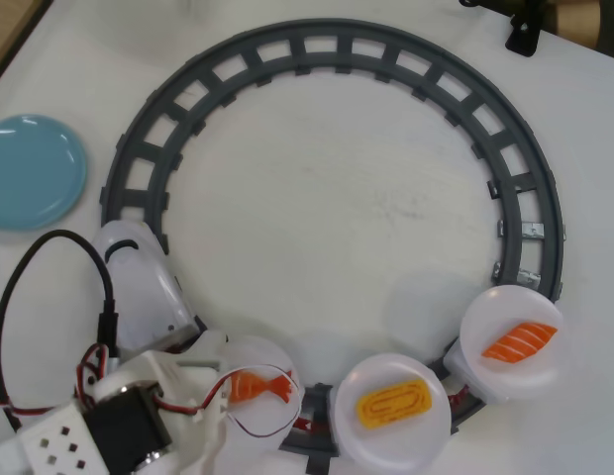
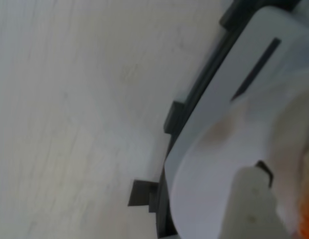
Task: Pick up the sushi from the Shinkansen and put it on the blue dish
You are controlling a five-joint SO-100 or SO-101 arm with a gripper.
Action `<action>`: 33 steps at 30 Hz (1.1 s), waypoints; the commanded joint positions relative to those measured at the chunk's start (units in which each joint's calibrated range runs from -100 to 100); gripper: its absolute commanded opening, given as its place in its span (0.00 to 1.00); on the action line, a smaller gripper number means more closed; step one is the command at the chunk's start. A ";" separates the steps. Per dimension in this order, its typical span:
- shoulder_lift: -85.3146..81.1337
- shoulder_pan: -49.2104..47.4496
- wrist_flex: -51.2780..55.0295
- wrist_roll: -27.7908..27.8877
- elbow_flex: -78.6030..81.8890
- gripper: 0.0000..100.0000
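The sushi [image 1: 260, 386], a shrimp piece with an orange forked tail, lies on the first white plate [image 1: 272, 358] behind the nose of the Shinkansen [image 1: 139, 282], at the lower left of the track in the overhead view. My gripper [image 1: 228, 386] reaches in from the lower left and is open, its white jaws standing either side of the shrimp's left end. The blue dish [image 1: 30, 173] sits empty at the left edge. The wrist view is blurred: one pale finger [image 2: 251, 209] over the white train body [image 2: 229, 124], with an orange smear [image 2: 308, 224] at the right edge.
A grey circular track [image 1: 337, 45] fills the table. Two more white plates ride it: one with a yellow egg piece [image 1: 392, 405], one with an orange salmon slice [image 1: 519, 341]. Black and red cables [image 1: 20, 287] trail from the arm at the lower left. A black clamp [image 1: 523, 35] stands top right.
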 commanded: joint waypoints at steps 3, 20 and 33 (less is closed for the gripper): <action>2.41 -4.34 -0.30 -2.09 -1.30 0.35; 12.36 -9.27 -0.22 -5.28 -9.42 0.21; 11.70 -9.71 3.44 -5.23 -11.04 0.03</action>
